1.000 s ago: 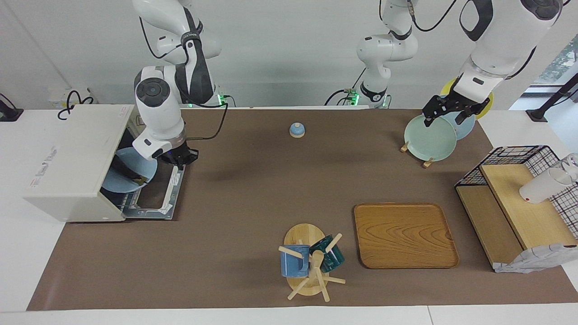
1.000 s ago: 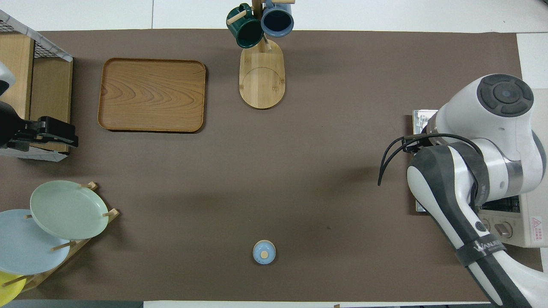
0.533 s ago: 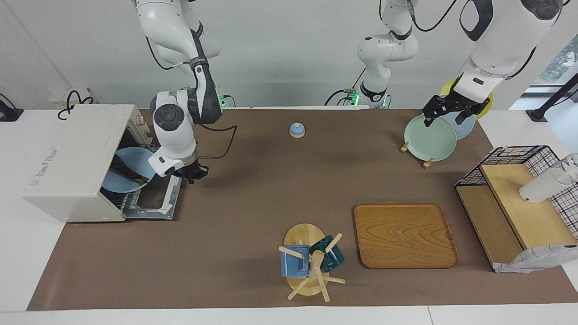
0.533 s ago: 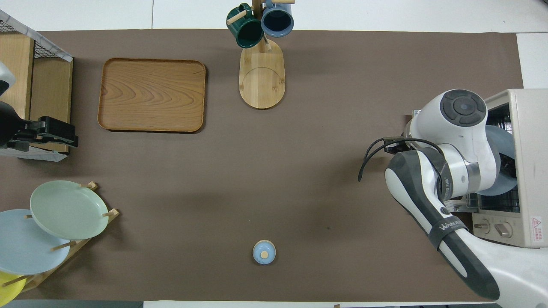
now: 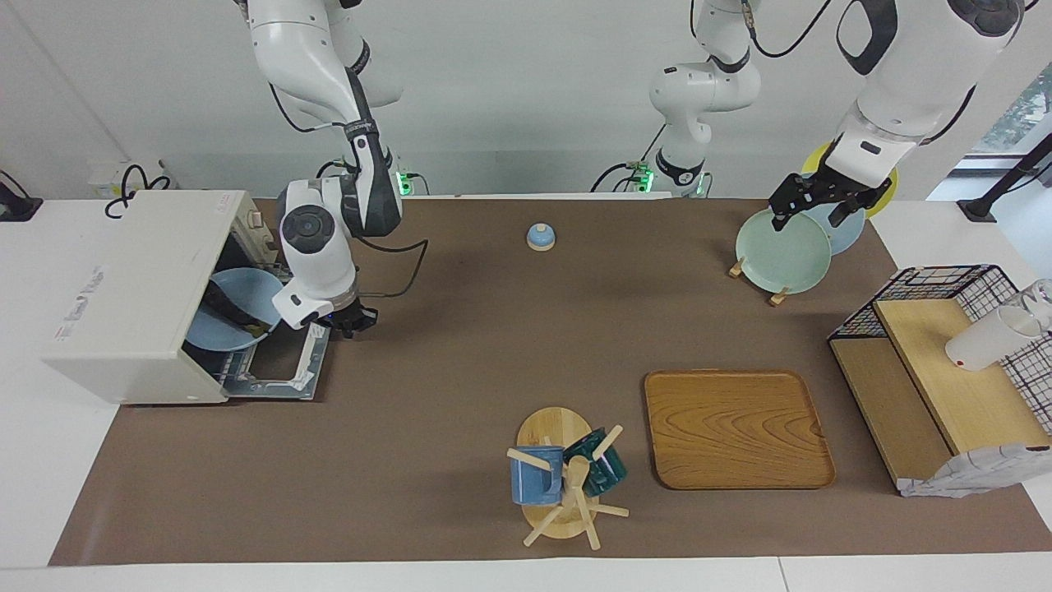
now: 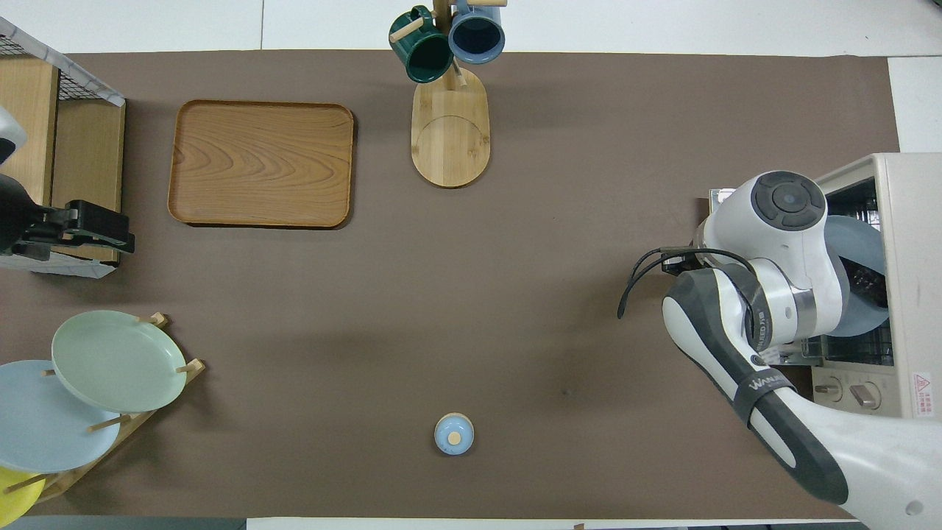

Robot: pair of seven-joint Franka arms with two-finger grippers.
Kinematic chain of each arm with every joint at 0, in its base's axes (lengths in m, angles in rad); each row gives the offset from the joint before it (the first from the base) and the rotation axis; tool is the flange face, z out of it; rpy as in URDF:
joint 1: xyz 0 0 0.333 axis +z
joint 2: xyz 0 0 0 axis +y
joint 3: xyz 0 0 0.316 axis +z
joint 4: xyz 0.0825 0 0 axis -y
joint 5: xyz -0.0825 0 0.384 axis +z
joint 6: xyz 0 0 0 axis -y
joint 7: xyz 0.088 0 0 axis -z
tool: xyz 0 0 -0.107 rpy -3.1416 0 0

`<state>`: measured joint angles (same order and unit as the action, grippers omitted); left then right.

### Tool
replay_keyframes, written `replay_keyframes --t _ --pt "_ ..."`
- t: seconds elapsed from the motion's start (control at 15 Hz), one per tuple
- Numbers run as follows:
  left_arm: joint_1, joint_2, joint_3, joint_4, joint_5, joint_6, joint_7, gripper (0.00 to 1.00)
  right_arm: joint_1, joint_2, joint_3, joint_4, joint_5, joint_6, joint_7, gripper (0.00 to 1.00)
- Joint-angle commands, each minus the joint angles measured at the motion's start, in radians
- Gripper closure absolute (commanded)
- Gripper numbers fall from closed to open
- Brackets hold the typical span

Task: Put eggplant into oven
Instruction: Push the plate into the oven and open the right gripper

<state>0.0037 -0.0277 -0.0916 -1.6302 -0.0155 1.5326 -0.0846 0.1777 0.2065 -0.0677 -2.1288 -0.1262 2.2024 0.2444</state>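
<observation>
The cream-white oven stands at the right arm's end of the table with its door folded down flat. A light blue plate leans in the oven's opening, and the dark eggplant lies on it. Both also show in the overhead view, the plate and the eggplant inside the oven. My right gripper is low beside the open door's edge, outside the oven and off the plate. My left gripper waits open and empty near the plate rack.
A small blue lidded knob sits mid-table near the robots. A mug tree and a wooden tray lie farther out. A wire and wood shelf with a white cup stands at the left arm's end.
My right gripper has come straight down toward the table. The plate with the eggplant stays in the oven. The left arm has not moved.
</observation>
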Motion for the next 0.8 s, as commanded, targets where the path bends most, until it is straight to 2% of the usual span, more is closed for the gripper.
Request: replay_keyframes --t 0.0,0.13,0.47,0.73 --pt "0.004 -0.018 -0.004 -0.01 0.017 -0.003 -0.011 0.0 -0.006 0.005 0.003 -0.014 -0.07 0.016 -0.004 1.0" --pt "0.004 -0.018 -0.004 -0.01 0.017 -0.003 -0.011 0.0 -0.006 0.007 0.005 -0.014 -0.17 0.01 -0.005 1.0" --pt "0.004 -0.018 -0.004 -0.01 0.017 -0.003 -0.011 0.0 0.0 0.01 0.003 -0.014 -0.19 0.005 -0.005 1.0" --pt "0.004 -0.018 -0.004 -0.01 0.017 -0.003 -0.011 0.0 0.008 0.008 0.005 -0.007 -0.285 -0.018 -0.017 1.0"
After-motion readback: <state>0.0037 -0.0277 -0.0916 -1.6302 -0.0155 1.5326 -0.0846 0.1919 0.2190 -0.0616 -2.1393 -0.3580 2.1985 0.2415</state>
